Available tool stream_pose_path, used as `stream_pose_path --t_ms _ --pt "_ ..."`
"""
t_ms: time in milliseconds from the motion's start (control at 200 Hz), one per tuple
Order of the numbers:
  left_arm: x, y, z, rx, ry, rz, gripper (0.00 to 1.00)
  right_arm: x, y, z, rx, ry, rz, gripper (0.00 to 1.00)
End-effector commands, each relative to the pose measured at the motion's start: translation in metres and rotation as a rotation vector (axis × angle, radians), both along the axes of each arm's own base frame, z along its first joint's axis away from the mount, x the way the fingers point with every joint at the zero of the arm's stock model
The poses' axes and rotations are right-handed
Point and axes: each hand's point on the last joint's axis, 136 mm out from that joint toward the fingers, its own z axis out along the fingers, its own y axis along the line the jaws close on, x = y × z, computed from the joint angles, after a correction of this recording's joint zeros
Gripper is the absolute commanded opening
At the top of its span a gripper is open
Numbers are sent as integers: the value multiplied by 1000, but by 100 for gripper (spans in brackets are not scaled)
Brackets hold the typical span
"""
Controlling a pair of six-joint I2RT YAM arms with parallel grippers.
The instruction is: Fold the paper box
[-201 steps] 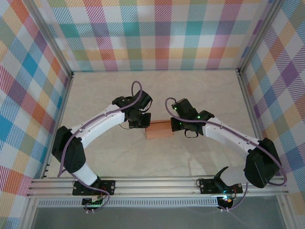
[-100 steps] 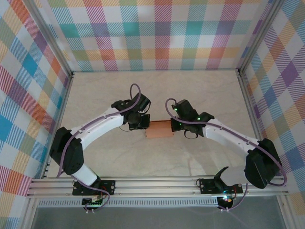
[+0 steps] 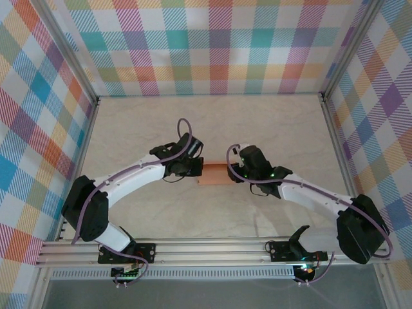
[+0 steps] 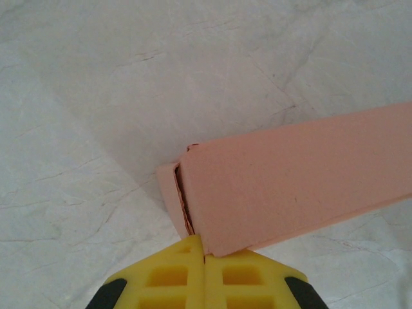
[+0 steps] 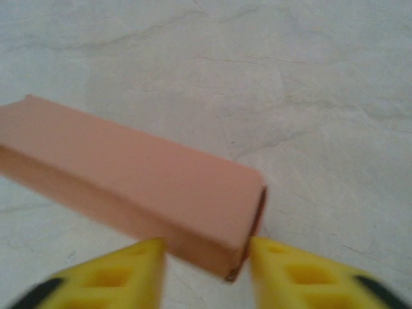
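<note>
Beside the parted right tool (image 5: pixel 206 248), left tool (image 4: pixel 205 244) pinches salmon paper box (image 4: pixel 296 180).

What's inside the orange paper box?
Only a dark gap shows at one end of the salmon-orange rectangular card box. Its closed card walls cover everything else, so I cannot tell if anything is inside.
</note>
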Motion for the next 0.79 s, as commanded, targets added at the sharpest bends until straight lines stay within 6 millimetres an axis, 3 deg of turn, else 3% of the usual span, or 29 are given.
stream_pose_path --t_ms 0,50,140,255,320,390,565,790 --pt "-12 7 -26 89 50 -37 0 -6 10 36 70 -82 74 67" --pt "-11 6 -26 91 48 -40 0 -7 11 50 105 -110 75 77" --pt "-12 2 -24 80 42 -51 0 -1 6 64 148 -110 1 85" --pt "-13 0 -26 83 40 -63 0 11 -9 52 136 34 -180 85" --pt "-14 -1 -25 83 36 -68 0 15 -14 39 148 128 -269 80" --pt "-14 -1 -24 83 33 -68 0 18 -13 27 175 199 -321 68" --pt "-15 1 -27 95 32 -69 0 16 -7 7 166 306 -331 49" --pt "-16 -2 -25 75 28 -70 0 7 -16 -21 96 354 -349 42"
